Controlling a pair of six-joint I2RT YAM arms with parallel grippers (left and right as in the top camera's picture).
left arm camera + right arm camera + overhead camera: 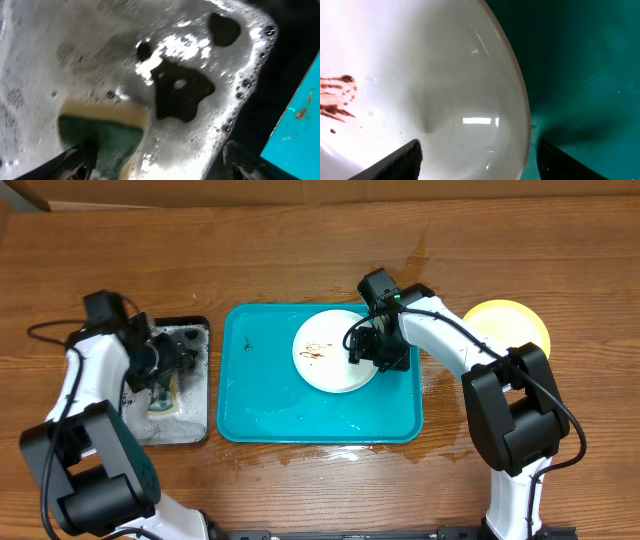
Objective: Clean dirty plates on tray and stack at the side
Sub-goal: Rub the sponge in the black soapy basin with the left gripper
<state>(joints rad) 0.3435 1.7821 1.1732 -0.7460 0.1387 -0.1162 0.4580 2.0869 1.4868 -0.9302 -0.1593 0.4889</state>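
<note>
Right gripper (372,354) gapes empty over the smeared round white plate (320,358) in the glossy turquoise tray (250,395), left gripper (168,370) likewise above the green sponge (100,135) in foam (75,50)

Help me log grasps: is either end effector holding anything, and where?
Nothing held: right end effector straddles white plate rim; left end effector open above sponge.

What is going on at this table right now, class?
The left tool hangs open over the green sponge in the foamy black tray. The right tool, also open, is at the right edge of a white plate on the turquoise tray. Brown smears show on that plate. A yellow plate lies on the table to the right.
</note>
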